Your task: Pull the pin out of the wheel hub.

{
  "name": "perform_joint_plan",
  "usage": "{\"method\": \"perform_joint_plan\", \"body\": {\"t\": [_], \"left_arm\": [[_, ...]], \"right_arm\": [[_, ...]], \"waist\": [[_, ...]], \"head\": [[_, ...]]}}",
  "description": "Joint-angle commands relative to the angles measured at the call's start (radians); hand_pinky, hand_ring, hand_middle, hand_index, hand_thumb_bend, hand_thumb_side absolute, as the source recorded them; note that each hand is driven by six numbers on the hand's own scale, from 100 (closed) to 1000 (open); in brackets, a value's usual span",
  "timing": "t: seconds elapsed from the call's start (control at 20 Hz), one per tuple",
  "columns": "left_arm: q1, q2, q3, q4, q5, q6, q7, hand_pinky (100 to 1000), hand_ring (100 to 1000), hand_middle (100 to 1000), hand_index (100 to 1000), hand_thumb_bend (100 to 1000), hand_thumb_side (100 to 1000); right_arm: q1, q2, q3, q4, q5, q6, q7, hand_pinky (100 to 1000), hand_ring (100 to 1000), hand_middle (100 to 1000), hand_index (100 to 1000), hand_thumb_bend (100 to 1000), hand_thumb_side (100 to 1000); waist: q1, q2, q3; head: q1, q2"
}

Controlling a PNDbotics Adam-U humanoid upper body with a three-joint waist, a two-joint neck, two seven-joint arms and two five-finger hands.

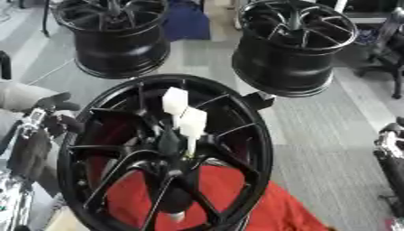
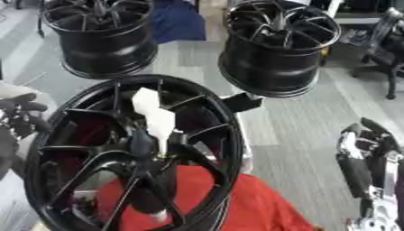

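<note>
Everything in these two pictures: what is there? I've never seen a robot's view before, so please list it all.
Wheel hub: one, black, spoked, near centre, standing tilted towards the camera.
Pins: two, white, each with one blocky head, sticking out at the hub's middle.
Spare wheels: two, black, raised above the floor behind, one upper left, one upper right.
Cloth: one, red, under and behind the hub, lower right.
Blue item: one, between the spare wheels, too unclear to name.
Floor: grey.
Left hand: black, at the hub's left rim.
Right hand: black and silver, right edge, away from the hub.
</note>
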Motion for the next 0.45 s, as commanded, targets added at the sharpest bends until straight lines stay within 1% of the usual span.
{"method": "perform_joint_plan", "body": {"t": [0.05, 0.45], "left_arm": [[-0.006, 0.009, -0.001, -0.022, -0.001, 0.001, 0.001, 563, 527, 646, 834, 100, 841], [-0.007, 0.008, -0.003, -0.022, -0.005, 0.002, 0.001, 568, 527, 645, 834, 100, 843]], "right_arm": [[-0.009, -0.005, 0.0, -0.024, -0.002, -0.002, 0.003, 519, 588, 597, 798, 100, 483], [-0.01, -0.005, -0.001, -0.024, 0.0, -0.001, 0.003, 518, 588, 598, 798, 100, 483]], "waist": [[0.001, -0.004, 0.0], [0.001, -0.006, 0.001]], "head": [[0.002, -0.003], [0.001, -0.003]]}}
